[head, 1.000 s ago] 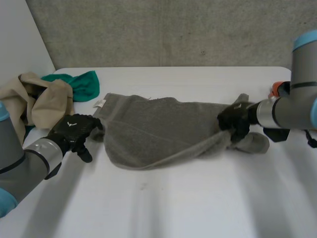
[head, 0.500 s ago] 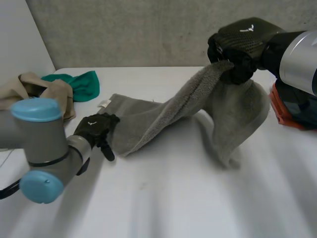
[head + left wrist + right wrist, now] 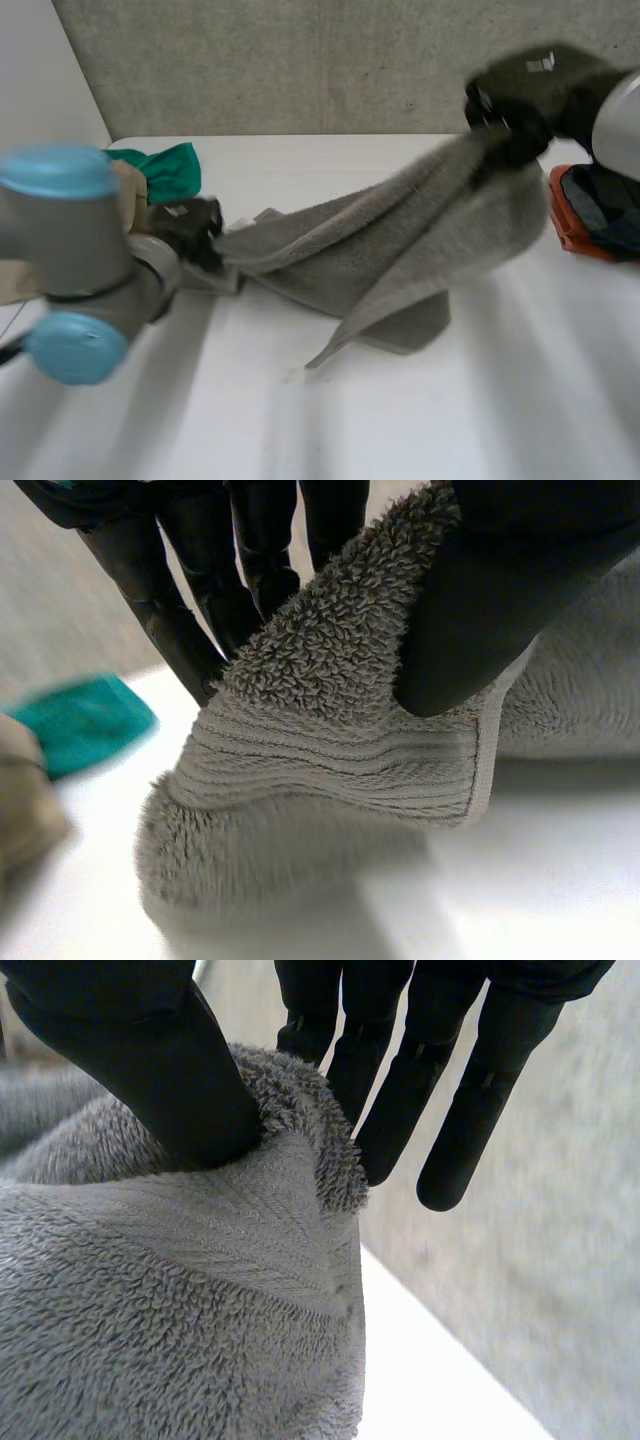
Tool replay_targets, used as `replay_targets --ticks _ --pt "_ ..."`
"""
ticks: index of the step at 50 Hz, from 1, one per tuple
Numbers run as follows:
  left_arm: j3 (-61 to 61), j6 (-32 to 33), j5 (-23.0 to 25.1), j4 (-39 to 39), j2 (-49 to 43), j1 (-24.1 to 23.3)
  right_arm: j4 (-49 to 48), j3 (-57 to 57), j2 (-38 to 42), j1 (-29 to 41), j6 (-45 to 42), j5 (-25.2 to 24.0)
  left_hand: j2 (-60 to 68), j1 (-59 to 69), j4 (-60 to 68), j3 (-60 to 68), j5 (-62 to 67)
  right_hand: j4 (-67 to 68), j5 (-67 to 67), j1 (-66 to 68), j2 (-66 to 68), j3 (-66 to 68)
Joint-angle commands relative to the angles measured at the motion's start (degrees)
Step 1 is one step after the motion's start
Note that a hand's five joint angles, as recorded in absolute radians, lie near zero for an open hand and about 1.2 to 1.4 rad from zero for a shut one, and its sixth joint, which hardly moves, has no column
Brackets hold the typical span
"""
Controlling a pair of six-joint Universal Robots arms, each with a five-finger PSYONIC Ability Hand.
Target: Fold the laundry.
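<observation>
In the head view, a grey towel stretches across the white table from centre left to upper right. The left hand, at centre left, grips one end low by the table. The right hand, at upper right, holds the other end above the table, so the towel's middle sags and a fold rests on the table. A teal cloth and a beige cloth lie at the left, and an orange and black object sits at the right edge.

In the left wrist view, the left hand's thumb presses the towel's hemmed corner against its fingers, pinching it; the teal cloth lies beyond.

In the right wrist view, the right hand pinches a towel edge between thumb and fingers.
</observation>
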Motion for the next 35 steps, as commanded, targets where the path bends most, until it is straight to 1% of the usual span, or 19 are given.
replay_targets --ticks 1,2,4,5,9,10,13,14,15,17,18,20,21,22,25,26,32,33,35 --pt "-1.88 5.32 12.26 -6.00 12.38 6.11 -0.99 8.61 5.15 -4.76 -11.84 -1.50 11.68 13.22 11.72 12.18 14.53 11.37 13.53 16.67 12.81 12.19" --pt "-1.09 6.54 14.71 -7.40 11.86 6.55 -1.34 9.66 7.25 -4.49 -13.68 -1.42 11.68 13.22 11.72 12.18 14.53 11.37 13.53 16.67 12.81 12.19" --pt "0.49 7.52 15.18 -8.29 9.67 6.73 -1.95 10.11 9.28 -4.14 -14.83 -1.41 11.68 13.22 11.72 12.18 14.53 11.37 13.53 16.67 12.81 12.19" --pt "1.72 7.96 14.74 -8.64 8.18 6.73 -2.39 10.03 10.16 -3.88 -15.01 -1.41 11.68 13.22 11.72 12.18 14.53 11.37 13.53 16.67 12.81 12.19" --pt "11.99 9.81 11.40 -8.12 -1.13 6.64 -11.07 7.57 14.38 -3.00 -13.96 -0.72 11.68 13.22 11.72 12.18 14.53 11.37 13.53 16.67 12.81 12.19" --pt "17.58 10.42 10.44 -7.60 -4.81 6.55 -17.19 6.00 15.43 -2.56 -12.83 0.51 11.68 13.22 11.72 12.18 14.53 11.37 13.53 16.67 12.81 12.19" --pt "26.92 10.95 9.47 -6.11 -9.75 6.73 -28.20 2.74 16.32 -1.94 -10.54 3.76 11.68 13.22 11.72 12.18 14.53 11.37 13.53 16.67 12.81 12.19" --pt "33.65 10.78 9.46 -3.66 -11.51 6.81 -35.89 0.82 16.49 -1.77 -8.79 6.12 11.68 13.22 11.72 12.18 14.53 11.37 13.53 16.67 12.81 12.19" --pt "36.68 10.52 9.55 -1.90 -12.05 6.99 -39.89 0.01 16.50 -1.59 -8.16 7.45 11.68 13.22 11.72 12.18 14.53 11.37 13.53 16.67 12.81 12.19" --pt "42.40 9.46 9.64 2.41 -12.67 7.08 -47.97 -1.13 16.23 -1.42 -6.93 9.04 11.68 13.22 11.72 12.18 14.53 11.37 13.53 16.67 12.81 12.19" --pt "46.43 7.63 9.90 7.47 -12.58 7.17 -55.50 -1.66 15.62 -1.15 -5.88 10.09 11.68 13.22 11.72 12.18 14.53 11.37 13.53 16.67 12.81 12.19" --pt "48.31 5.25 9.64 12.60 -12.23 7.25 -62.13 -1.75 14.74 -0.72 -5.17 10.36 11.68 13.22 11.72 12.18 14.53 11.37 13.53 16.67 12.81 12.19" --pt "48.57 3.93 9.55 14.80 -11.71 7.34 -64.69 -1.40 14.30 -0.45 -5.00 10.28 11.68 13.22 11.72 12.18 14.53 11.37 13.53 16.67 12.81 12.19" --pt "47.97 0.88 9.03 18.21 -10.31 7.60 -67.23 -0.53 13.52 0.07 -4.91 9.93 11.68 13.22 11.72 12.18 14.53 11.37 13.53 16.67 12.81 12.19" --pt "45.25 -2.57 8.67 19.83 -8.54 7.87 -67.00 1.32 12.46 0.34 -4.82 8.87 11.68 13.22 11.72 12.18 14.53 11.37 13.53 16.67 12.81 12.19" --pt "42.10 -4.15 8.76 19.48 -7.32 8.13 -65.69 3.32 11.93 0.34 -4.90 8.09 11.68 13.22 11.72 12.18 14.53 11.37 13.53 16.67 12.81 12.19" --pt "25.23 -4.78 10.69 17.46 -2.39 9.28 -60.94 13.52 10.96 -0.89 -4.99 5.79 11.68 13.22 11.72 12.18 14.53 11.37 13.53 16.67 12.81 12.19" --pt "19.72 -4.35 12.00 16.76 -1.43 9.36 -59.45 17.19 11.05 -1.24 -4.91 5.27 11.68 13.22 11.72 12.18 14.53 11.37 13.53 16.67 12.81 12.19" --pt "14.15 -3.73 13.41 16.40 -0.98 9.54 -58.21 20.82 11.40 -1.42 -4.91 4.39 11.68 13.22 11.72 12.18 14.53 11.37 13.53 16.67 12.81 12.19"
